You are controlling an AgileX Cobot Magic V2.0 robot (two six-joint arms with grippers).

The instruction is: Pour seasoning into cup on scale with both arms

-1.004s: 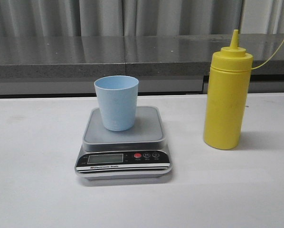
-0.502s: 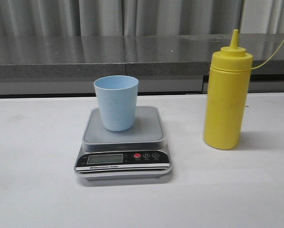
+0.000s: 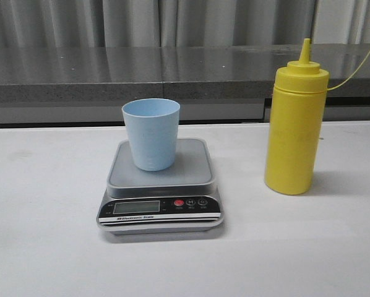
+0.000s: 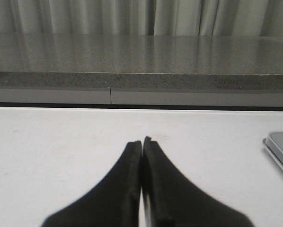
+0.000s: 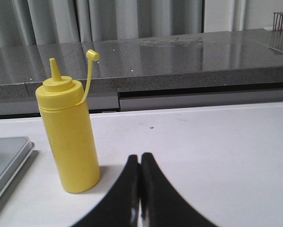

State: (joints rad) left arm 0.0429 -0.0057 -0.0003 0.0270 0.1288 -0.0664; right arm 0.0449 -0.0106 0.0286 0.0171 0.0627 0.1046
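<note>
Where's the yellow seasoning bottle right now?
In the front view the seasoning bottle stands upright on the white table, right of the scale carrying the cup, touching neither.

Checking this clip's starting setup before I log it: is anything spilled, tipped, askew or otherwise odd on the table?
Nothing stands out. The cup stands upright on the scale, the yellow bottle stands upright on the table beside it with its cap off on its tether, and no spill shows. The left claw and right claw are shut, holding nothing.
</note>
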